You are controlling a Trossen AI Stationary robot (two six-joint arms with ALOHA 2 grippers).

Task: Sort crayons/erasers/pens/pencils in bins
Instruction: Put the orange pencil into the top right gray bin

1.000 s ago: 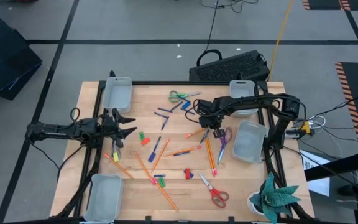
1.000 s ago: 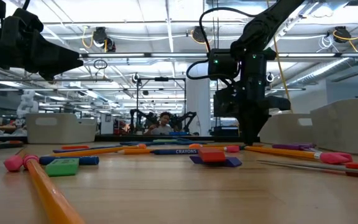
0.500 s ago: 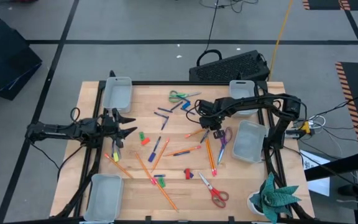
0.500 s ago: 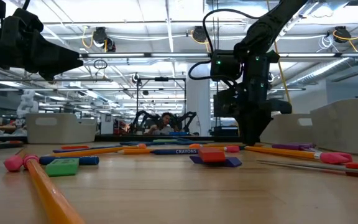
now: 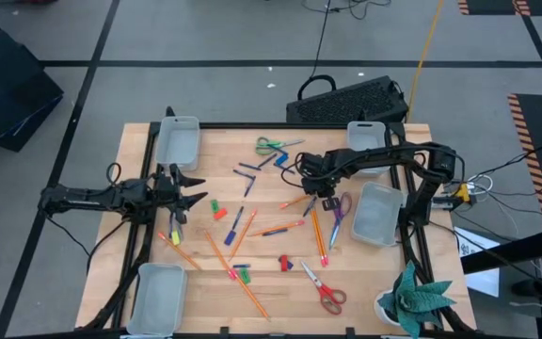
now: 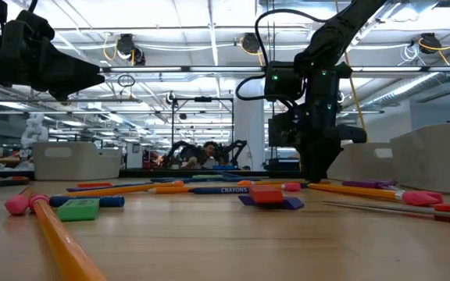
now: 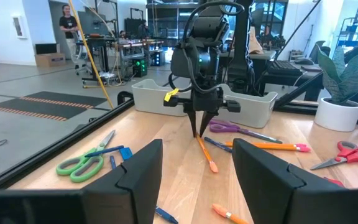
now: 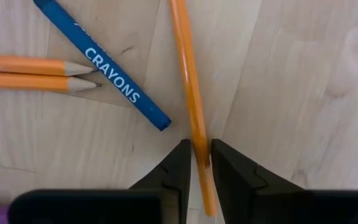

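The right gripper (image 8: 196, 163) is down at the table surface near the right-hand bins, its two fingers (image 8: 174, 167) pinched onto an orange pencil (image 8: 190, 93) — the shaft runs straight between the tips, so the grasp is across the pencil's width, near one end. In the left wrist view the same gripper (image 7: 199, 129) stands vertical over the wood, tips at the pencil (image 7: 205, 154); that attitude suits a straight lift.

Beside the grasp lies a blue crayon (image 8: 104, 65) marked CRAYONS, its end just clear of the pencil, and two more sharpened pencils (image 8: 36, 73) lying side by side, points toward the crayon. Neither is between the fingers. Purple-handled scissors (image 5: 341, 204) lie just beside the work point.

The nearest bin (image 5: 376, 214) sits to the right, tilted and apparently empty; the path to it looks unobstructed apart from the scissors.

The left gripper (image 5: 188, 189) waits spread open above the table's left side — well apart. Remaining pens, crayons and pencils are scattered across the centre, unsorted.
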